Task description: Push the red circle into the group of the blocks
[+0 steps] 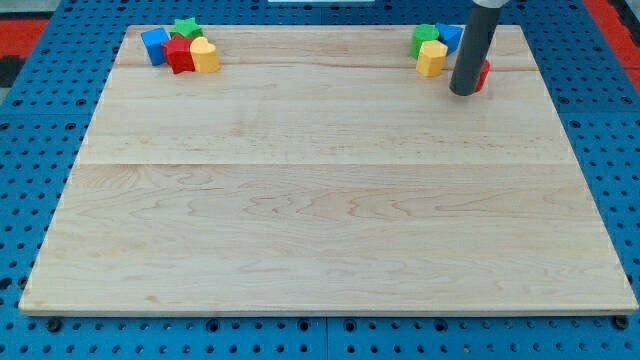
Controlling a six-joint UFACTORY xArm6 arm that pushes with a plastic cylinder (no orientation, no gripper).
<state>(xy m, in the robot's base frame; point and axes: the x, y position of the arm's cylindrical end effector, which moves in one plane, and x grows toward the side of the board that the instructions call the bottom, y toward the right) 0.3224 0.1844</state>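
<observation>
The red circle [483, 75] lies near the view's top right, mostly hidden behind my rod; only its right edge shows. My tip [464, 92] rests on the board just left of and in front of it, touching or nearly touching it. Just to the left stands a group of a yellow block [432, 57], a green block [425, 39] and a blue block [450, 36]. The red circle sits a short way right of the yellow block.
A second group stands at the view's top left: a blue block [154, 45], a green star [186, 28], a red block [180, 55] and a yellow block [205, 55]. The wooden board [320, 200] lies on a blue pegboard.
</observation>
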